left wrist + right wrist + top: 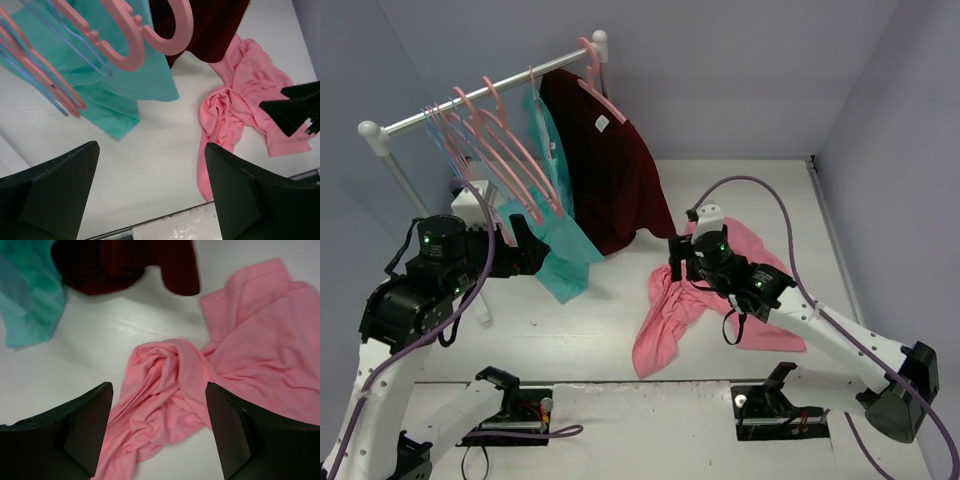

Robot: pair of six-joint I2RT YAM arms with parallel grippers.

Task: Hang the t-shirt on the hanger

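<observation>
The salmon-pink t-shirt lies crumpled on the white table, right of centre. It also shows in the right wrist view and the left wrist view. My right gripper hovers well above its bunched middle, open and empty, the jaws wide apart over the folds. My left gripper is open and empty, held above the table beside the hanging shirts. The thin light-blue hanger hangs at the left end of the rail among pink hangers. Its wires show in the left wrist view.
A white rail at the back left carries thick pink hangers, a teal shirt and a dark maroon shirt. A white camera is mounted on my left wrist. Blue-grey walls close the back and both sides.
</observation>
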